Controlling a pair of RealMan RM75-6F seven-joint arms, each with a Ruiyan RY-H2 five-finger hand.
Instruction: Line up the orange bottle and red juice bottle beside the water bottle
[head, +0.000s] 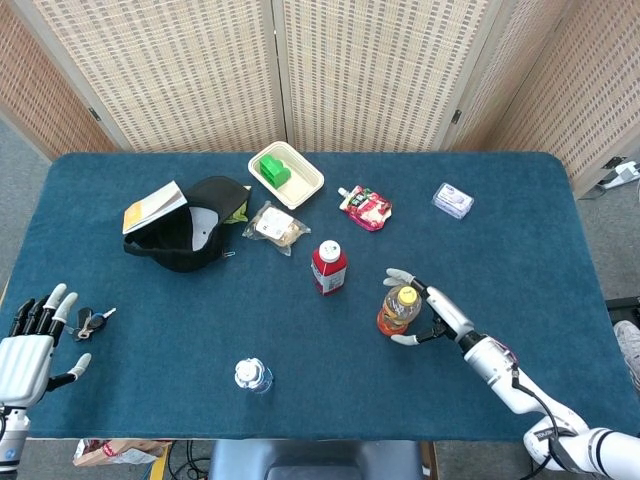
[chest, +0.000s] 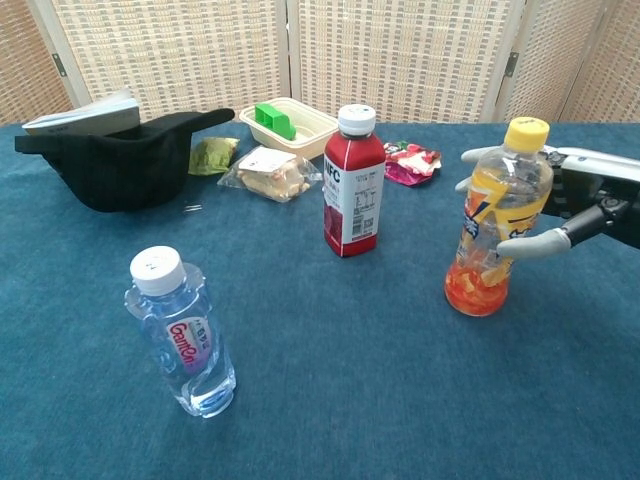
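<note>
The orange bottle (head: 400, 310) (chest: 497, 230) stands right of centre, leaning slightly. My right hand (head: 430, 310) (chest: 578, 205) reaches it from the right, with its fingers spread around the bottle: one curls behind the neck and the thumb touches the front. The red juice bottle (head: 328, 268) (chest: 352, 185) stands upright a little to the left and further back. The water bottle (head: 253, 376) (chest: 185, 335) stands near the front edge, left of both. My left hand (head: 25, 355) hovers over the front left corner with its fingers apart and holds nothing.
A black cap (head: 190, 235) with a book (head: 152, 205) on it lies at the back left. A white tray (head: 285, 175), a snack packet (head: 275, 225), a red pouch (head: 367, 207) and a small packet (head: 453, 200) lie along the back. Keys (head: 92, 322) lie by my left hand.
</note>
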